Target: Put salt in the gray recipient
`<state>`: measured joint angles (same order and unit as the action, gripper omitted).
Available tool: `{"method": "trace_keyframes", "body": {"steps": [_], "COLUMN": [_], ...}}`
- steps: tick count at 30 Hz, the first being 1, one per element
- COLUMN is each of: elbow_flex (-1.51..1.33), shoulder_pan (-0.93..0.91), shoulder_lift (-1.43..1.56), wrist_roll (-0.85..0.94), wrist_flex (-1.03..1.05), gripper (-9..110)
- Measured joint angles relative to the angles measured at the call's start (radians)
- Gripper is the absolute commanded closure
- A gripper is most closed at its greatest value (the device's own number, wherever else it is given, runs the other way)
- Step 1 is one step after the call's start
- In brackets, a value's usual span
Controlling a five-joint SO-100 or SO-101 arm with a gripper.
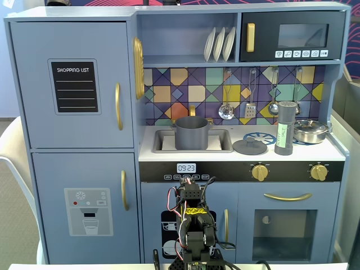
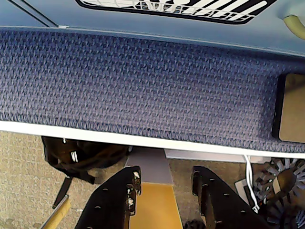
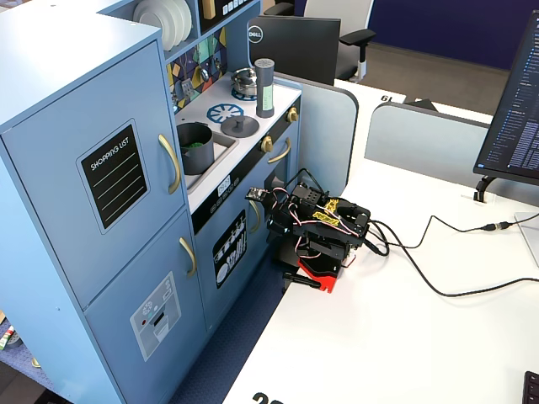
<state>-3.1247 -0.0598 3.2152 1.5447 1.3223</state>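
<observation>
The pincer [image 2: 164, 191] is hanging spread and empty, folded low; reaching up, it risks toppling the tall salt [image 1: 285, 128] standing right of the pot [image 1: 192, 133].

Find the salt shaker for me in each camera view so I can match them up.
A fixed view, facing the kitchen: salt shaker upright on the stovetop, right of centre, beside the flat gray lid.
A fixed view, from the side: top centre, same lid in front of it.
Wrist view: not in it.
Shared landmark: the lid.
</observation>
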Motion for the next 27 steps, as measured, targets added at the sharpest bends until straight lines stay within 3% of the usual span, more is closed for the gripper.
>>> {"method": "trace_keyframes", "body": {"steps": [16, 22, 27], "elbow_flex": [0.005, 0.189, 0.38], "shoulder_pan": [-0.081, -0.374, -0.687], "shoulder_lift": [0.0, 0.005, -0.043], "wrist_roll": [-0.012, 0.032, 0.133], "wrist_flex": [0.0, -0.026, -0.206], "gripper": [101, 101, 101]}}
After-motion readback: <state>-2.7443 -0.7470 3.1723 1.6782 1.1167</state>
